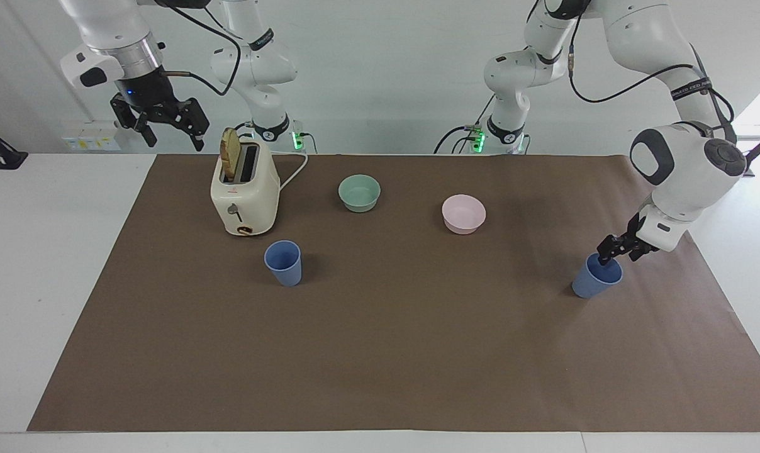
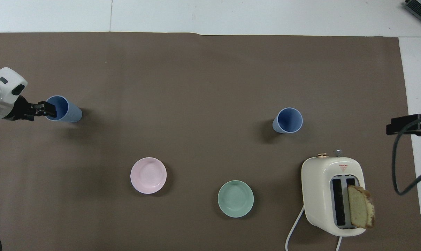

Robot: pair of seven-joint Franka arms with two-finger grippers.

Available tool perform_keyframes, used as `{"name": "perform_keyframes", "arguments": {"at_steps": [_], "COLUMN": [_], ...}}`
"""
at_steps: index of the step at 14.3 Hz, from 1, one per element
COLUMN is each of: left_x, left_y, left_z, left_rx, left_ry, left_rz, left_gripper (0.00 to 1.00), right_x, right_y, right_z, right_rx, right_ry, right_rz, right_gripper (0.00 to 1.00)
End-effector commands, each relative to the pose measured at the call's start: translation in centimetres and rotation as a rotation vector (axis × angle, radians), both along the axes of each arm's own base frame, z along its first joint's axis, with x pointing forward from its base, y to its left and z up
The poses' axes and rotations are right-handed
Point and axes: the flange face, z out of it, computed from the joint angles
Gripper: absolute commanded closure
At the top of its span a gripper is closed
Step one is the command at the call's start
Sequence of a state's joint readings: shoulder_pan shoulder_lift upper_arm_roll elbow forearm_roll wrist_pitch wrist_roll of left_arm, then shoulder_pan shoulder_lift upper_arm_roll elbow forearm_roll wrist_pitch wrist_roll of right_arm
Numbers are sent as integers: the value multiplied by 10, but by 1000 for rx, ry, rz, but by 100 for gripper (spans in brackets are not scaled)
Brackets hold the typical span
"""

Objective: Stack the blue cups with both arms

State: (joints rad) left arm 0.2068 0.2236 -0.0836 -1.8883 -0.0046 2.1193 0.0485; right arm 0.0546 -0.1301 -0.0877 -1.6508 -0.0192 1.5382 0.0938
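Observation:
One blue cup [image 1: 596,280] stands upright toward the left arm's end of the table; it also shows in the overhead view [image 2: 67,111]. My left gripper [image 1: 608,255] is low at this cup's rim, open, with its tips reaching over the mouth, seen from above too [image 2: 49,109]. The second blue cup [image 1: 284,263] stands upright by the toaster, also in the overhead view [image 2: 288,120]. My right gripper [image 1: 164,123] is open and empty. It waits high in the air beside the toaster at the right arm's end.
A cream toaster [image 1: 245,192] with a slice of bread in one slot stands near the right arm. A mint-green bowl [image 1: 359,192] and a pink bowl [image 1: 463,214] sit nearer to the robots than the cups. A brown mat [image 1: 380,352] covers the table.

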Motion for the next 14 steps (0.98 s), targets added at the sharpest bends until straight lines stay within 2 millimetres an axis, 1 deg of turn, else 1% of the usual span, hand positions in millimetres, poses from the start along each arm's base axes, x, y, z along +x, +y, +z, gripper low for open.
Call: {"name": "perform_keyframes", "arguments": {"at_steps": [1,2,3,4,9,11,12,14], "left_x": [-4,-4,-4,-4,-2,0,2,9], "left_y": [0,0,0,-1,-3,-9,-10,-15], "left_z": [-1,-1,-1,-1,1,7,18,58], "left_rx": [1,1,1,1,0,-12,-20,-56], "left_ry": [-16,-16,-16,-16,-18,-14,-2,31], "left_rz": [7,7,7,5,20,38,62,76], "left_gripper": [71,87,99,100,100,100,100,100], "right_x": [-6,-6,-7,-7,-7,-7,-7,-7], "right_y": [-3,-3,-2,-2,-2,-3,-2,-2], "right_z": [0,0,0,0,-1,-1,-1,-1], "right_rx": [18,18,18,18,18,18,18,18], "right_ry": [-5,-5,-3,-3,0,3,3,3], "right_rz": [11,11,14,13,15,15,16,16], "right_gripper": [0,0,0,0,0,0,0,0]}}
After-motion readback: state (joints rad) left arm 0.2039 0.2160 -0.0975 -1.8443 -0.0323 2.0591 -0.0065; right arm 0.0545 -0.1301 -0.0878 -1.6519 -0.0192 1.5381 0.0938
